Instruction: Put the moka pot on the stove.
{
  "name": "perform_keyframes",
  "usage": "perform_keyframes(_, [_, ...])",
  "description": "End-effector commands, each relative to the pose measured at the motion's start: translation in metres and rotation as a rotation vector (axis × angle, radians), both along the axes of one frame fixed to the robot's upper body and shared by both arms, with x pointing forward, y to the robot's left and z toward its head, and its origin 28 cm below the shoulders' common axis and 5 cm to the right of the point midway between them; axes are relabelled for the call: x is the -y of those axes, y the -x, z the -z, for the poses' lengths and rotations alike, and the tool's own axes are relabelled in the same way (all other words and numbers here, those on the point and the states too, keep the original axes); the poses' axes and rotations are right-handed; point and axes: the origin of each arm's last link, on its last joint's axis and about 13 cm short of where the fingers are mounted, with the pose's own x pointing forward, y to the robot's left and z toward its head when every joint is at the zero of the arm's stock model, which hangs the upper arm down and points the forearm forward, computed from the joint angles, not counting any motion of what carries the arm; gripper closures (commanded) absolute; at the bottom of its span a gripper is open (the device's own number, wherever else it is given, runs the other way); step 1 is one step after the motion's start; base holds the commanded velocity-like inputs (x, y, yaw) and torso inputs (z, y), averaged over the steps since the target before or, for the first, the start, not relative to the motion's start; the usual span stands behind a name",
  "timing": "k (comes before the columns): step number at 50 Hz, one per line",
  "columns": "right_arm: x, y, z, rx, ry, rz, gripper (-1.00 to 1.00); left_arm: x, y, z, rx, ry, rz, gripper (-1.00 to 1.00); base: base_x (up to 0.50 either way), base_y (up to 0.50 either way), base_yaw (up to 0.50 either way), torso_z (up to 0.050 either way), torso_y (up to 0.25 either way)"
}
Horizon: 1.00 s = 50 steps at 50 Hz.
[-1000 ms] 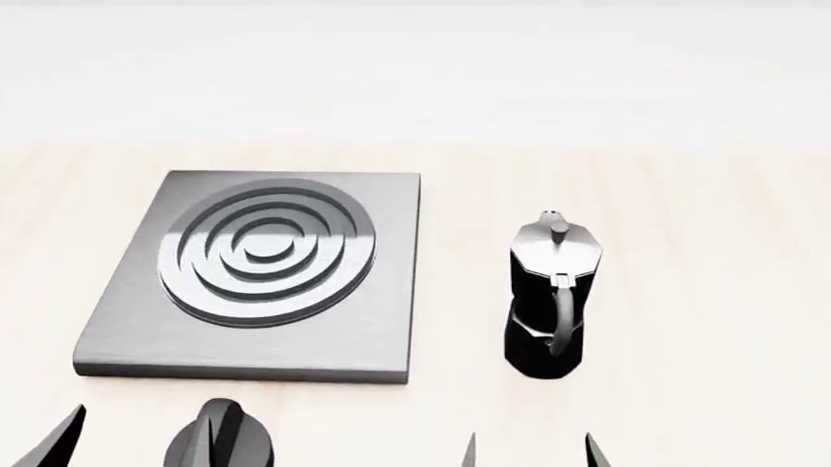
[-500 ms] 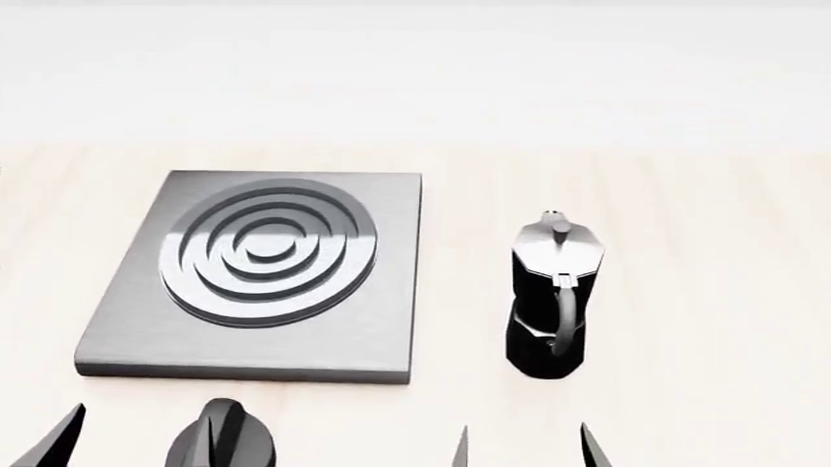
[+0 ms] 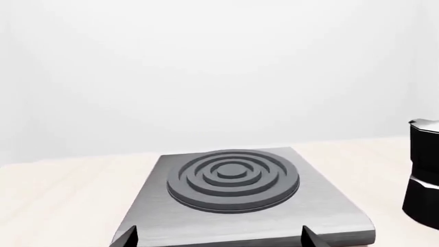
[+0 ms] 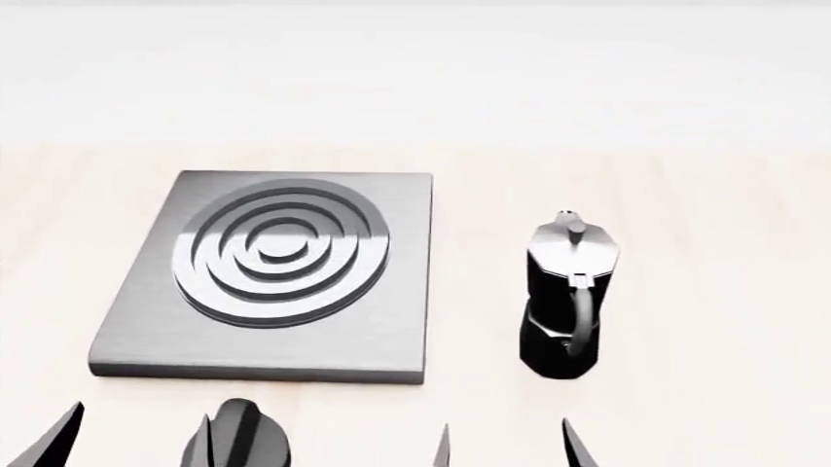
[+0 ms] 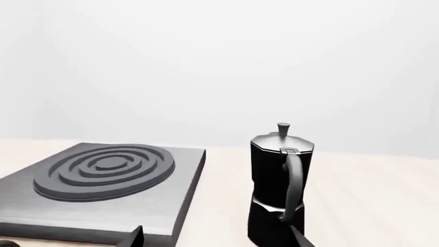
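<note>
A: Where does the moka pot (image 4: 569, 297) stand?

B: Upright on the pale wooden counter (image 4: 702, 243), just off the stove's right edge with a narrow strip of bare counter between them. Its silver lid and knob face up, and the curved handle turns toward the robot. The right wrist view shows the moka pot (image 5: 280, 185) close ahead, handle facing the camera, and the left wrist view catches only a sliver of it (image 3: 423, 172) at the frame's edge.

A: And the stove (image 4: 279, 275)?

B: It lies flat on the counter to the left of the pot, a grey square slab with dark concentric rings raised in its middle. Nothing sits on the rings. The left wrist camera looks straight over the stove (image 3: 237, 198); the right wrist one sees the stove (image 5: 103, 182) beside the pot.

A: How are the pincers?

B: The right pincer (image 4: 504, 448) shows two dark fingertips at the bottom of the head view, spread apart and holding nothing, near the pot on the robot's side and not touching it. The left pincer (image 4: 130, 440) also shows separated tips, released, in front of the stove's near edge.

A: Anything else there?

B: A round black knob (image 4: 237, 440) with a ridge sits at the lower edge, near the stove's front.
</note>
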Motion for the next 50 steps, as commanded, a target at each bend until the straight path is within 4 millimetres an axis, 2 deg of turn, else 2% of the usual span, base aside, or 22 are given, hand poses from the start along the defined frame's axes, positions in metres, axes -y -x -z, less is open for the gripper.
perform_keyframes(1, [-0.0014, 0.0003, -0.0001, 0.001, 0.002, -0.006, -1.0, 0.0, 0.0001, 0.0001, 0.0, -0.001, 0.001, -1.0, 0.0, 0.04, 0.0, 0.0, 0.0])
perform_keyframes(50, [-0.0018, 0.0015, 0.0012, 0.006, -0.018, -0.006, -1.0, -0.0004, -0.0003, -0.0001, -0.002, -0.004, 0.002, -1.0, 0.0, 0.1, 0.0, 0.0, 0.0])
